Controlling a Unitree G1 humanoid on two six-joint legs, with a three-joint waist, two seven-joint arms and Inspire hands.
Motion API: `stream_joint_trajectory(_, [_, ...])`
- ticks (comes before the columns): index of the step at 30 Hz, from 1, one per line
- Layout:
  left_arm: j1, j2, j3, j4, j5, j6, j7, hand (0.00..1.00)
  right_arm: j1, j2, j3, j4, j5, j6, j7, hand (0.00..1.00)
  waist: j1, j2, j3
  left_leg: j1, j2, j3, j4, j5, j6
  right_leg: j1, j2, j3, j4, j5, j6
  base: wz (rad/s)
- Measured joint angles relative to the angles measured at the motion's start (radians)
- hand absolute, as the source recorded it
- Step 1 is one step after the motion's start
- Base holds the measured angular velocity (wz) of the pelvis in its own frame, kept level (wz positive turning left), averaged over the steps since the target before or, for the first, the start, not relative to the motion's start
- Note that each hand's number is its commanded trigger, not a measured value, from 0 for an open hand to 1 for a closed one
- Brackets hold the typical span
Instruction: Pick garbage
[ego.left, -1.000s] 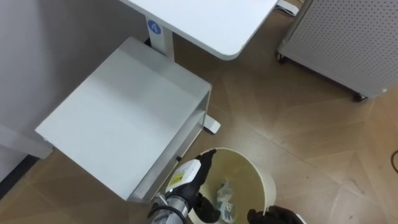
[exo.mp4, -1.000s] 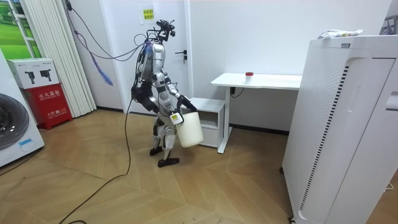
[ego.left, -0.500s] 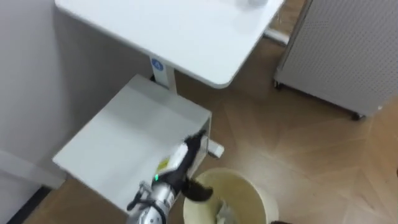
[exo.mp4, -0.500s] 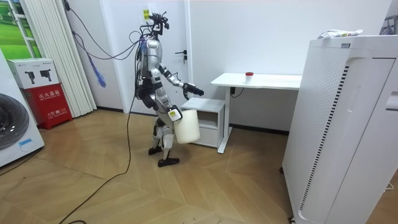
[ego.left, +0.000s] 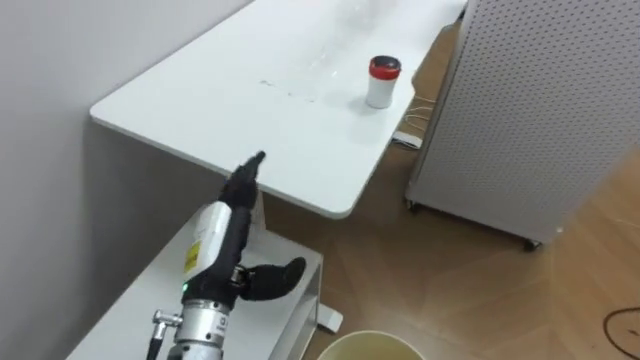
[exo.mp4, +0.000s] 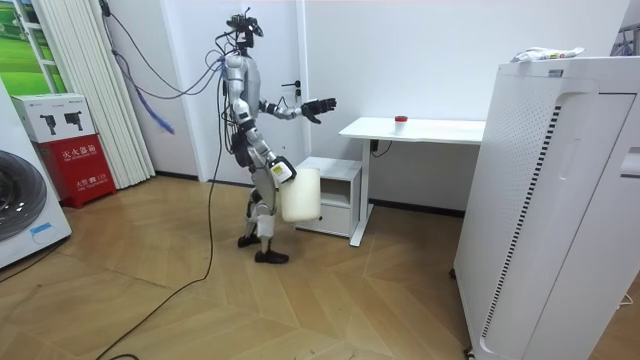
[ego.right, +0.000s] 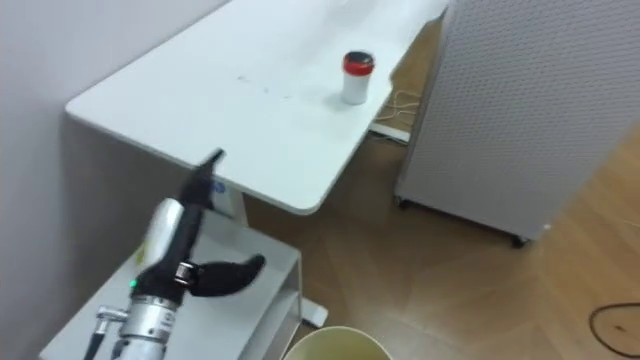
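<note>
floor (ego.left: 470, 290): pale wood boards, running under the furniture.
tall unit (ego.left: 540, 110): a white perforated housing on small feet, standing just past the desk's far end, at the room view's right.
desk (ego.left: 200, 110): a white top with rounded corners, set against the wall.
low cabinet (exo.mp4: 335, 172): white, parked under the desk's near end, with its top lower than the desk top.
robot: stands upright on the floor next to the low cabinet, facing the desk, one foot set ahead of the other.
bin (exo.mp4: 300, 195): a cream plastic bin hanging off the floor at the robot's hip, in front of the low cabinet; in the eye views a curve of its rim peeks in at the bottom edge, and its inside is hidden.
left hand (ego.left: 225, 225): held out at about chest height towards the desk, over the low cabinet; the fingers are straight and together, the thumb sticks out sideways, and it holds nothing.
right hand (exo.mp4: 283, 172): down at the robot's side, at the bin's upper rim; too small in the room view to tell its grip.
cup (ego.left: 383, 82): a small white container with a red lid, standing upright on the desk near the edge facing the tall unit; it is well apart from the left hand, and nothing touches it.
</note>
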Motion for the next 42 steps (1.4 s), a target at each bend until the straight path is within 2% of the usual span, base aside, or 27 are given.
stream_joint_trajectory(1, [0.002,0.0,0.0,-0.005,-0.002,0.0,0.002,0.0,0.002,0.0,0.0,0.0,0.001,0.0,0.001,1.0,0.001,-0.001,-0.0001,0.007,0.0,0.012,-0.003,0.0,0.001,0.002,-0.007,-0.019,0.003,0.001,-0.002,-0.36])
stream_joint_trajectory(3, [0.01,0.0,-0.005,-0.02,-0.021,0.0,0.002,0.0,0.013,0.0,0.0,0.0,0.0,0.0,0.01,1.0,-0.002,-0.004,0.0004,0.05,0.006,0.076,-0.024,-0.001,0.003,0.016,-0.024,-0.064,0.045,-0.016,-0.012,-0.19])
stream_joint_trajectory(5, [0.011,-0.001,-0.006,-0.027,-0.022,0.0,0.002,0.0,0.014,-0.004,0.0,0.0,0.0,-0.001,0.015,1.0,-0.008,-0.009,0.0036,0.081,0.001,0.096,-0.035,-0.003,-0.001,0.025,-0.036,-0.083,0.076,-0.032,-0.012,-0.11])
stream_joint_trajectory(9, [0.022,0.005,0.011,-0.049,-0.02,-0.001,0.003,0.0,0.014,-0.011,0.0,-0.013,-0.009,-0.001,0.032,1.0,0.0,-0.012,0.006,0.095,-0.006,0.075,-0.043,-0.003,-0.008,0.032,-0.023,-0.086,0.041,-0.026,-0.033,-0.28])
stream_joint_trajectory(13, [0.04,0.014,0.016,-0.115,-0.021,0.0,0.005,0.0,0.017,-0.021,-0.009,-0.029,-0.024,-0.001,0.046,1.0,-0.005,-0.018,0.0076,0.095,-0.002,0.079,-0.04,-0.004,-0.011,0.031,-0.002,-0.074,0.026,-0.022,-0.038,-0.2])
stream_joint_trajectory(15, [0.046,0.019,0.034,-0.183,-0.025,0.0,0.019,0.0,0.025,-0.027,-0.022,-0.037,-0.056,0.0,0.058,1.0,0.021,-0.019,0.0066,0.115,-0.003,0.077,-0.039,-0.006,-0.015,0.03,0.015,-0.055,0.024,-0.019,-0.043,-0.49])
stream_joint_trajectory(16, [0.046,0.02,0.043,-0.194,-0.028,0.0,0.022,0.0,0.027,-0.028,-0.026,-0.04,-0.065,0.0,0.061,1.0,0.03,-0.019,0.0062,0.12,-0.009,0.073,-0.039,-0.007,-0.016,0.03,0.021,-0.046,0.022,-0.019,-0.044,-0.65])
stream_joint_trajectory(17, [0.055,0.021,0.066,-0.218,-0.029,0.0,0.023,0.0,0.027,-0.028,-0.027,-0.045,-0.082,0.0,0.065,1.0,0.042,-0.017,0.0052,0.127,-0.013,0.033,-0.036,-0.007,-0.016,0.033,0.031,-0.031,0.015,-0.018,-0.049,-0.73])
stream_joint_trajectory(18, [0.068,0.021,0.086,-0.234,-0.04,0.0,0.024,0.0,0.027,-0.028,-0.031,-0.047,-0.096,0.0,0.068,1.0,0.052,-0.013,0.0024,0.133,-0.019,-0.037,-0.033,-0.006,-0.016,0.042,0.044,-0.013,0.002,-0.014,-0.055,-0.71])
stream_joint_trajectory(20, [0.083,0.021,0.109,-0.237,-0.057,0.0,0.022,0.0,0.031,-0.028,-0.04,-0.048,-0.118,0.001,0.077,1.0,0.05,-0.006,-0.0019,0.148,-0.027,-0.128,-0.038,-0.006,-0.016,0.056,0.054,0.001,-0.008,-0.012,-0.058,-0.45])
stream_joint_trajectory(21, [0.091,0.021,0.117,-0.237,-0.074,0.0,0.021,0.0,0.032,-0.027,-0.045,-0.048,-0.124,0.002,0.078,1.0,0.047,-0.001,-0.0029,0.159,-0.027,-0.145,-0.048,-0.005,-0.018,0.066,0.063,0.007,-0.014,-0.011,-0.06,-0.29])
stream_joint_trajectory(23, [0.096,0.021,0.12,-0.237,-0.098,0.0,0.019,0.0,0.032,-0.026,-0.058,-0.048,-0.13,0.002,0.079,1.0,0.04,0.004,-0.0063,0.169,-0.026,-0.144,-0.071,-0.003,-0.022,0.07,0.071,0.011,-0.023,-0.011,-0.062,-0.1])
stream_joint_trajectory(28, [0.102,0.024,0.12,-0.238,-0.119,0.0,0.018,0.0,0.033,-0.026,-0.075,-0.048,-0.131,0.002,0.073,1.0,0.025,0.009,-0.0053,0.176,-0.027,-0.148,-0.103,0.01,-0.037,0.066,0.08,0.027,-0.032,0.0,-0.066,-0.08])
stream_joint_trajectory(30, [0.102,0.025,0.12,-0.239,-0.125,0.0,0.018,0.0,0.034,-0.026,-0.076,-0.051,-0.134,0.002,0.071,1.0,0.02,0.019,-0.0061,0.184,-0.026,-0.148,-0.127,0.012,-0.038,0.067,0.086,0.03,-0.043,0.006,-0.067,-0.05])
stream_joint_trajectory(36, [0.103,0.025,0.11,-0.239,-0.126,-0.001,0.019,0.0,0.063,-0.023,-0.076,-0.113,-0.145,-0.002,0.072,1.0,0.019,0.035,-0.0006,0.198,-0.029,-0.147,-0.157,0.017,-0.037,0.068,0.089,0.035,-0.047,0.012,-0.065,-0.02])
stream_joint_trajectory(42, [0.116,0.025,0.109,-0.239,-0.126,-0.001,0.019,0.0,0.073,-0.02,-0.076,-0.131,-0.147,-0.002,0.074,1.0,0.019,0.039,0.0015,0.203,-0.031,-0.148,-0.172,0.023,-0.033,0.067,0.089,0.035,-0.049,0.016,-0.067,0.0])
